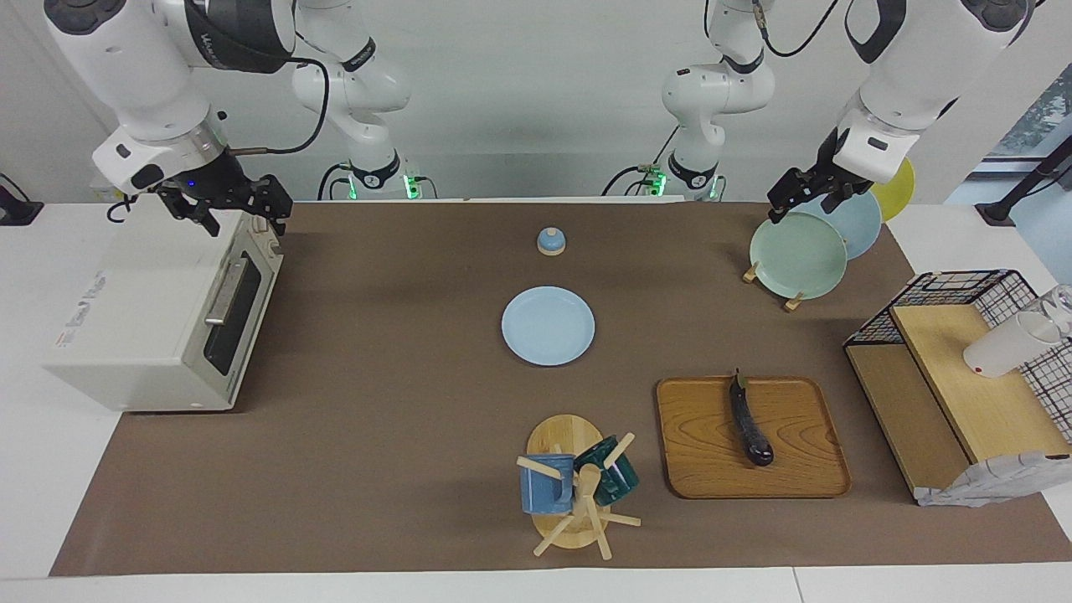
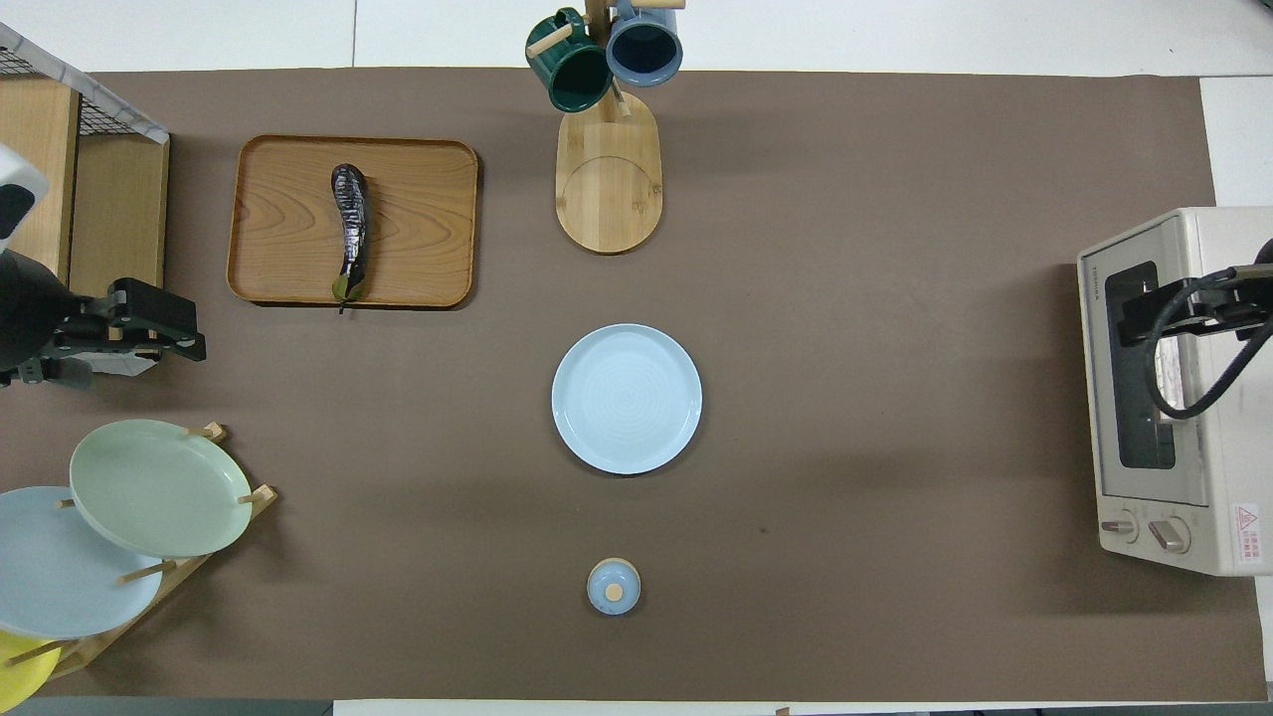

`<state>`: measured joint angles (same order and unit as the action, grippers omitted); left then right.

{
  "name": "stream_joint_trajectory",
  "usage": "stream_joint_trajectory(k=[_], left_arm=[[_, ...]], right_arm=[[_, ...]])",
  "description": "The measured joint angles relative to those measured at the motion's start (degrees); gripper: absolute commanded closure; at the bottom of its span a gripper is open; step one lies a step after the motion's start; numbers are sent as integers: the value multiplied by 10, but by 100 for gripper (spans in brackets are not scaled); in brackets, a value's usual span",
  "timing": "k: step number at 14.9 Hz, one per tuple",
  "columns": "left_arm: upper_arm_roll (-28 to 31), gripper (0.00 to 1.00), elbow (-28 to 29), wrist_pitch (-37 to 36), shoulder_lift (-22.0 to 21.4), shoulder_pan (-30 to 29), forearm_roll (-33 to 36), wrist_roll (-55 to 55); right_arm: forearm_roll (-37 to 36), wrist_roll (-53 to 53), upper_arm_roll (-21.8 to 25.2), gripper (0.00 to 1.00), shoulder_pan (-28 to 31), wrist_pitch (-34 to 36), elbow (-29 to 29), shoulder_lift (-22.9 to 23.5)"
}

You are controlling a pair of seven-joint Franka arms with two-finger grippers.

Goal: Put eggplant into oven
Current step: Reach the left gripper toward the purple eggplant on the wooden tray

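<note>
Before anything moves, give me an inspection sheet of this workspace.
Surface: brown mat over a white table.
Job's things: eggplant lies on the wooden tray; oven at the right arm's end, door shut.
Clutter: blue plate, small lidded jar, mug tree, plate rack, wire shelf with a white cup.
Grippers: left claw open above the plate rack; right claw open above the oven.
Cables: black cable over the oven.
Surroundings: white wall, window at one end.

The oven [image 2: 1183, 393] is cut off at the overhead view's 3 o'clock edge, its door partly covered by the right tool [image 2: 1144, 323]. At 8 o'clock, the yellow plate [image 2: 18, 668] is mostly cropped. The oven's interior cannot be seen.
</note>
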<state>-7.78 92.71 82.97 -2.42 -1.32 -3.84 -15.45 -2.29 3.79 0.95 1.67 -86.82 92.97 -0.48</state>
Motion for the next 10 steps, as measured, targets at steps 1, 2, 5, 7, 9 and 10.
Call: stream_joint_trajectory(k=[1, 2, 5, 7, 9, 10], left_arm=[[0, 0, 0, 1, 0, 0, 0, 0], [0, 0, 0, 2, 0, 0, 0, 0], [0, 0, 0, 5, 0, 0, 0, 0], [-1, 0, 0, 5, 0, 0, 0, 0], [-3, 0, 0, 5, 0, 0, 0, 0], [-4, 0, 0, 8, 0, 0, 0, 0]], right_arm=[[0, 0, 0, 0, 0, 0, 0, 0], [0, 0, 0, 0, 0, 0, 0, 0], [0, 0, 0, 0, 0, 0, 0, 0], [0, 0, 0, 0, 0, 0, 0, 0], [0, 0, 0, 0, 0, 0, 0, 0], [0, 0, 0, 0, 0, 0, 0, 0]])
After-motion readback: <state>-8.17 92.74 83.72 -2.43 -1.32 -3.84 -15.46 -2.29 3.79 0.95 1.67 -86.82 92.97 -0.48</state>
